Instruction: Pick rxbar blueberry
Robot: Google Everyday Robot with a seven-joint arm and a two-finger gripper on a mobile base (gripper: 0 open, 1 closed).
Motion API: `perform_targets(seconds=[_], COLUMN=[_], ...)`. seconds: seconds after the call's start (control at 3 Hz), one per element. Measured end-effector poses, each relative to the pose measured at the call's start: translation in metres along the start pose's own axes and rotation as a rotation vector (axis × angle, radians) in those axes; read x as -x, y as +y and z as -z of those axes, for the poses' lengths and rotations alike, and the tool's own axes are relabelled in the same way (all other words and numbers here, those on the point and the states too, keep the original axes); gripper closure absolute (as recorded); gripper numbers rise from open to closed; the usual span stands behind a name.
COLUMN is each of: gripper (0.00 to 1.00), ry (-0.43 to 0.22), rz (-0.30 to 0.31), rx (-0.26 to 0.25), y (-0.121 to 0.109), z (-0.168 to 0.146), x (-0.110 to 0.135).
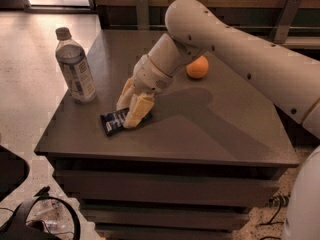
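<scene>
The rxbar blueberry (114,122), a small flat bar in a dark navy wrapper with white lettering, lies flat on the dark table (200,129) near its front left. My gripper (127,116) is down at the bar's right end. Its two tan fingers (139,109) stand close together, one on each side of the bar, and hide part of it. The bar rests on the table top.
A clear plastic water bottle (75,66) stands upright at the table's left edge, just left of the gripper. An orange fruit (197,67) sits behind my arm near the middle back. The table's front edge is close to the bar. A black cable lies on the floor at lower right.
</scene>
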State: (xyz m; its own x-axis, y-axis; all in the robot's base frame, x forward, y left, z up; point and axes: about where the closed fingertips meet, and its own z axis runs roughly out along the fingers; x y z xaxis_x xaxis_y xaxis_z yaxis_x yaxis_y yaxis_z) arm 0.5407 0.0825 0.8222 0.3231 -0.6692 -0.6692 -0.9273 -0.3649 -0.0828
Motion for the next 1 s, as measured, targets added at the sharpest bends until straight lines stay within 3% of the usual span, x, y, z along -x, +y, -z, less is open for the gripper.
perform_targets(seconds=[0.67, 1.0], gripper=[1.0, 1.0], ry=[-0.004, -0.001], rz=[0.055, 0.105], rx=[-0.037, -0.086], y=[-0.003, 0.0], z=[0.031, 0.055], x=[0.026, 0.042])
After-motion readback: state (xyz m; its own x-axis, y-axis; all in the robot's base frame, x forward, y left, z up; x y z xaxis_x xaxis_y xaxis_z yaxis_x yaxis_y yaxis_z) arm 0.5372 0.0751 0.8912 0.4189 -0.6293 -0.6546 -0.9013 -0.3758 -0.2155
